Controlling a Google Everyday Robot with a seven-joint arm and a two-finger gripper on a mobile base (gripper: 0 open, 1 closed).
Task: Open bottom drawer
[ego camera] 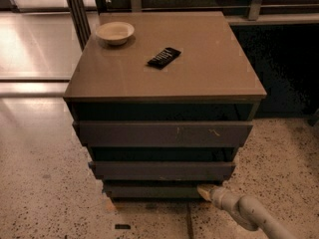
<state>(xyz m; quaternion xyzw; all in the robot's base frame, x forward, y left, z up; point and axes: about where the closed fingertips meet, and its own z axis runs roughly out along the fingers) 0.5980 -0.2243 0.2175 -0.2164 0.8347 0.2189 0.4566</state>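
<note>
The bottom drawer [154, 191] is the lowest, narrowest dark grey slab front of the cabinet, just above the floor. It sits set back under the middle front [160, 170] and the scratched top front [162, 133]. My gripper [204, 191] comes in from the lower right on a pale grey arm [246, 213]. Its pale tip is at the right end of the bottom drawer front, touching or almost touching it.
A white bowl [114, 32] and a black flat object [164, 57] lie on the brown cabinet top [209, 68]. Speckled floor [45, 183] surrounds the cabinet. A dark metal post [77, 9] stands at the back left. Dark space lies to the right.
</note>
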